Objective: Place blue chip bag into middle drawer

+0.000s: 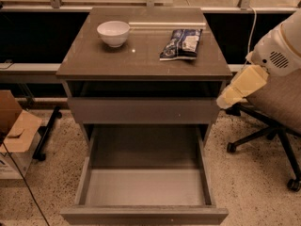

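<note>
The blue chip bag (181, 44) lies flat on the right side of the cabinet top, dark blue with white patches. The middle drawer (143, 187) is pulled out towards me, and its pale grey floor is bare. My arm comes in from the right. Its cream end segment with the gripper (226, 99) hangs beside the cabinet's right edge, higher than the cabinet top. It is in front of and to the right of the bag and touches nothing that I can see.
A white bowl (113, 33) stands on the left of the cabinet top (136, 60). A closed brown drawer front (141, 110) sits above the open drawer. An office chair (275, 112) is at the right and a cardboard box (14, 131) at the left.
</note>
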`<move>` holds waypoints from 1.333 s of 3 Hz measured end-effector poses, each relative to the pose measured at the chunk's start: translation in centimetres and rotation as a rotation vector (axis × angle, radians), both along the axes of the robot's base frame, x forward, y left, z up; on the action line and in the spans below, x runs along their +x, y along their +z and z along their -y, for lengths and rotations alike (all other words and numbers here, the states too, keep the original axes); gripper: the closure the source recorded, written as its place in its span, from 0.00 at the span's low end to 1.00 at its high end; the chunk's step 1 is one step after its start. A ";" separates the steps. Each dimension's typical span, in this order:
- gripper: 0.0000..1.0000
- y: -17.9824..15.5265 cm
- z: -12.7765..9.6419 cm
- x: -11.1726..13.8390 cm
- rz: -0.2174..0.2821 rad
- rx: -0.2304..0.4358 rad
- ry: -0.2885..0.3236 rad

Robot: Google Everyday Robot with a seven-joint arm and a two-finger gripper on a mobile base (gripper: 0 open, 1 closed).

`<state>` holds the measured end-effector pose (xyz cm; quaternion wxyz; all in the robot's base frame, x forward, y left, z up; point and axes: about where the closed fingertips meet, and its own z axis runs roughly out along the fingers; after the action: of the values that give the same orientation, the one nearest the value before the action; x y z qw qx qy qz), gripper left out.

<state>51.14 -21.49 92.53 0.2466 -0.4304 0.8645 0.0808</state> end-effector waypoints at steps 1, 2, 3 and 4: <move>0.00 -0.8 -0.3 3.7 0.028 0.052 -0.071; 0.00 -0.1 0.1 7.4 0.067 0.099 -0.032; 0.00 0.0 0.0 7.2 0.066 0.098 -0.036; 0.00 -0.3 -2.1 8.4 0.098 0.131 -0.082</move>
<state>59.56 -19.35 92.26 0.3193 -0.3811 0.8612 0.1058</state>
